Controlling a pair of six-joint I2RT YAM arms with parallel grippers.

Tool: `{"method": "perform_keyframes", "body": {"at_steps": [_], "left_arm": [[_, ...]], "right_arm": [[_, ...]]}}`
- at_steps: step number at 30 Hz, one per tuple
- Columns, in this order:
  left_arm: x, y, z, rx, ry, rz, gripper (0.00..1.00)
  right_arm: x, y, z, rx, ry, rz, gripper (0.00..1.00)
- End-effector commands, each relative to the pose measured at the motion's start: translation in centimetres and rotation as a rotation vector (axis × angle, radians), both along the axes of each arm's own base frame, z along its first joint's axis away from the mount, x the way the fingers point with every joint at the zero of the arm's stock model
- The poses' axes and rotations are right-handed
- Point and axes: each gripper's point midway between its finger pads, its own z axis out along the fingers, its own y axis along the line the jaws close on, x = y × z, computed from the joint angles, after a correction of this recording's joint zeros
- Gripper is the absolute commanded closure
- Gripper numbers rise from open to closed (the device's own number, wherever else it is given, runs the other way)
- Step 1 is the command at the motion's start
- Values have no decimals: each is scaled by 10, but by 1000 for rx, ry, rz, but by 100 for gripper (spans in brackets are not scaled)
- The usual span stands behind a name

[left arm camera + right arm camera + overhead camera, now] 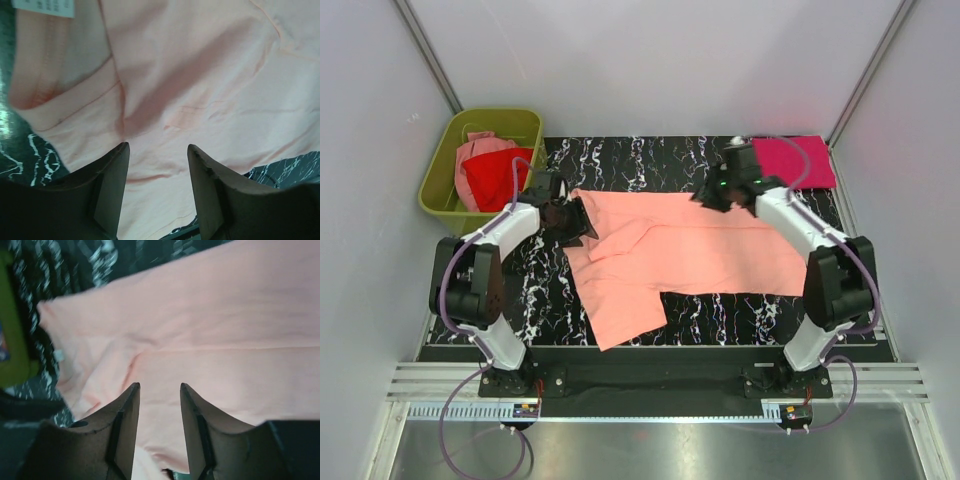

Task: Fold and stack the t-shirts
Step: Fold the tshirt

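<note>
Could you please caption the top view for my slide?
Left gripper and right gripper over salmon t-shirt; bin far left.

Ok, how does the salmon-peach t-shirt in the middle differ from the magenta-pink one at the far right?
The salmon-peach cloth t-shirt lies spread wide, only partly folded; the magenta-pink cloth t-shirt is a small neat rectangle. The salmon one covers the middle of the black marbled mat; the magenta one lies at its far right corner. Both lie flat on it.
</note>
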Motion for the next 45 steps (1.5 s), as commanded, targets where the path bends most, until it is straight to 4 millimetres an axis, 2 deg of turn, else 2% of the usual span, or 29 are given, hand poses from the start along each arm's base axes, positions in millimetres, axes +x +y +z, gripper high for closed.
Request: {"method": "perform_keyframes", "body": {"at_steps": [1,2,4,5,8,11,14,18,24,34,45], "left_arm": [[14,2,28,-48,-104,15,44],[12,2,27,-54,-101,16,44],[10,3,24,-47,-93,26,45],[5,6,17,-33,-78,33,45],[1,4,13,-33,-85,39,45],[3,1,8,-21,-79,39,44],[2,2,0,-10,-57,46,43],[6,4,-2,7,-69,65,41],[8,5,-8,14,-57,74,42],[7,-3,-18,10,-46,79,47],[14,-7,-12,-1,-65,80,53]], "right_arm": [[-6,72,16,100,-79,92,54],[-12,97,5,99,-62,137,54],[-12,124,-1,114,-60,169,54],[-20,143,-20,102,-24,201,54],[-29,174,-41,110,13,247,55],[-35,189,-57,124,39,255,55],[-40,204,-64,156,53,266,55],[-42,213,-72,171,74,252,57],[-45,212,-86,141,104,208,58],[-48,217,-105,132,137,190,57],[-41,221,-107,141,121,186,60]]}}
